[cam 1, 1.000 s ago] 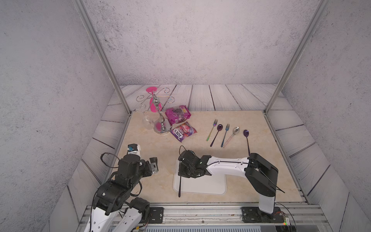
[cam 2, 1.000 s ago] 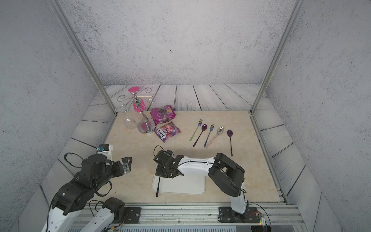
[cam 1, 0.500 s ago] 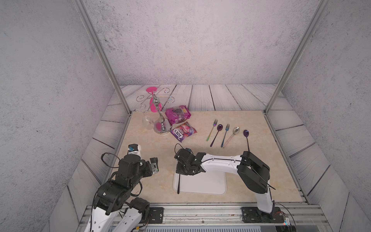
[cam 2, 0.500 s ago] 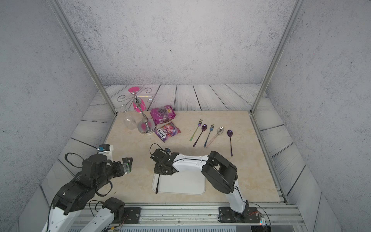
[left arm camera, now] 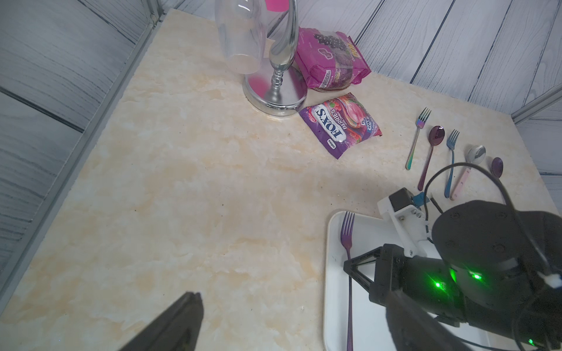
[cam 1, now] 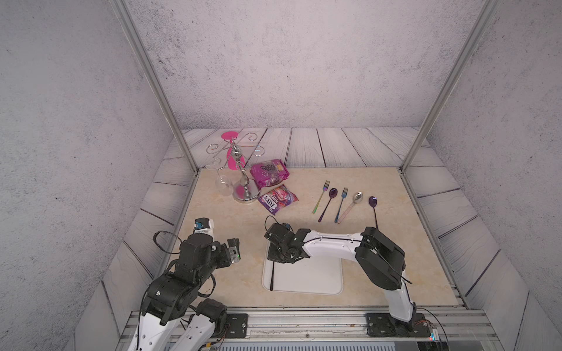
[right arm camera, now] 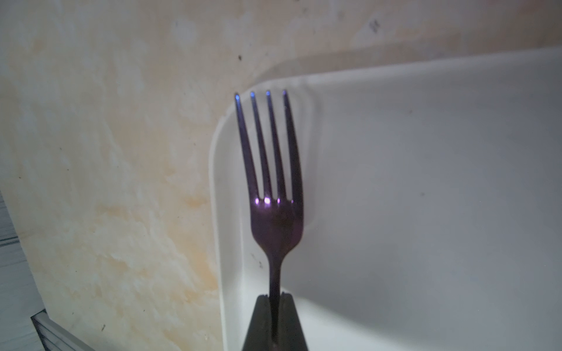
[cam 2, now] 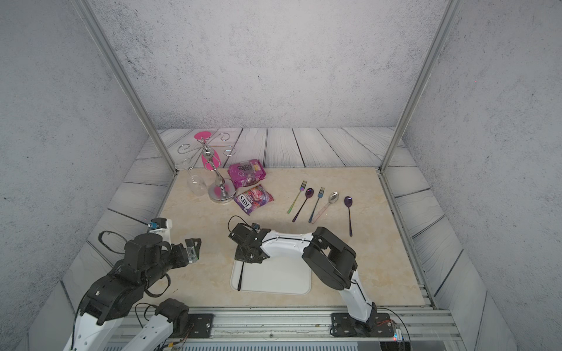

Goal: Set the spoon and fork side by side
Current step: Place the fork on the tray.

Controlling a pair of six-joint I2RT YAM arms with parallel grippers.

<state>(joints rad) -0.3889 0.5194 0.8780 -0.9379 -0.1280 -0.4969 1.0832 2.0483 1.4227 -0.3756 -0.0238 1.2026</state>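
The right hand [right arm camera: 274,299], clenched on the dark purple metal fork [right arm camera: 275,221], has shifted it slightly along the white rectangular tray's [cam 1: 310,276] left rim, so set-down looks close, with a spoon yet to fetch.

We see the right hand [left arm camera: 349,269] pinching a purple fork [left arm camera: 346,234] by its handle, just inside the rim of the white tray [left arm camera: 328,273]; a row of cutlery [left arm camera: 452,139] lies on the worktop [left arm camera: 182,182].

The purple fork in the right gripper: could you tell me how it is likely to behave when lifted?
Probably stiff: the purple fork looks like thin metal. Its glossy handle may slip or swivel, since the right gripper pinches only the narrow neck.
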